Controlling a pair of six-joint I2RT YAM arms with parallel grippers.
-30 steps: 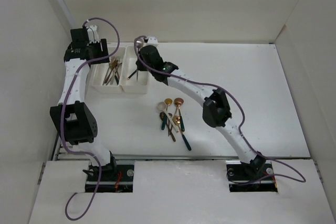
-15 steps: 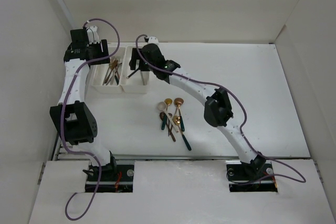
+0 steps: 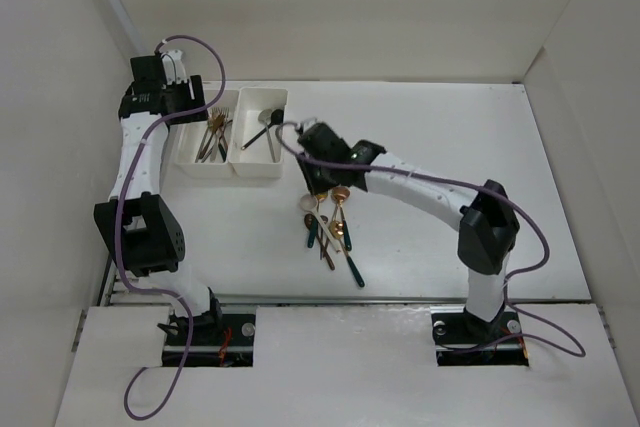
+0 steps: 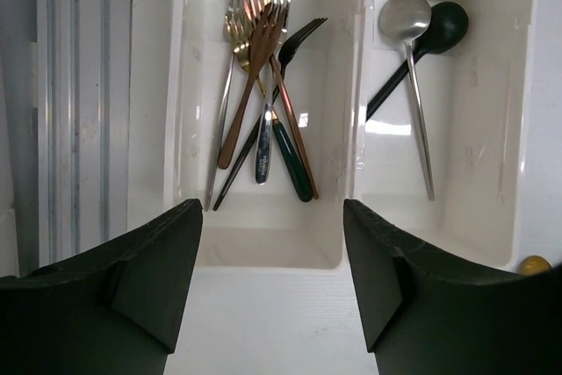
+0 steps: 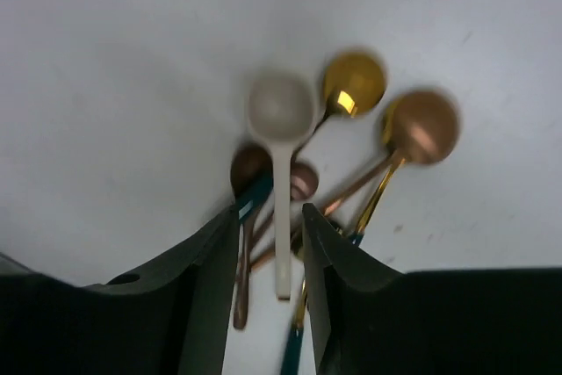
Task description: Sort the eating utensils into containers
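Observation:
Two white bins stand side by side at the back left. The left bin [image 3: 190, 169] holds several forks [image 4: 259, 50]. The right bin [image 3: 258, 173] holds a silver spoon [image 4: 408, 24] and a black spoon [image 4: 443, 28]. A pile of spoons [image 3: 332, 227] lies mid-table. My right gripper [image 3: 322, 185] hovers over the pile's bowl end, jaws narrowly open. A matte white spoon [image 5: 281, 116] lies on the table between my fingers [image 5: 211, 287], untouched. Gold [image 5: 354, 81] and copper [image 5: 423, 125] spoons lie beside it. My left gripper [image 4: 272, 243] is open and empty, near the left bin's end [image 4: 263, 256].
White walls enclose the table on the left, back and right. The left arm [image 3: 135, 162] stands along the left wall beside the bins. A metal rail [image 4: 75, 103] runs left of the left bin.
My right gripper let go of the silver spoon in the right bin, then moved forward and right to hover over the spoon pile. The left arm has not moved.

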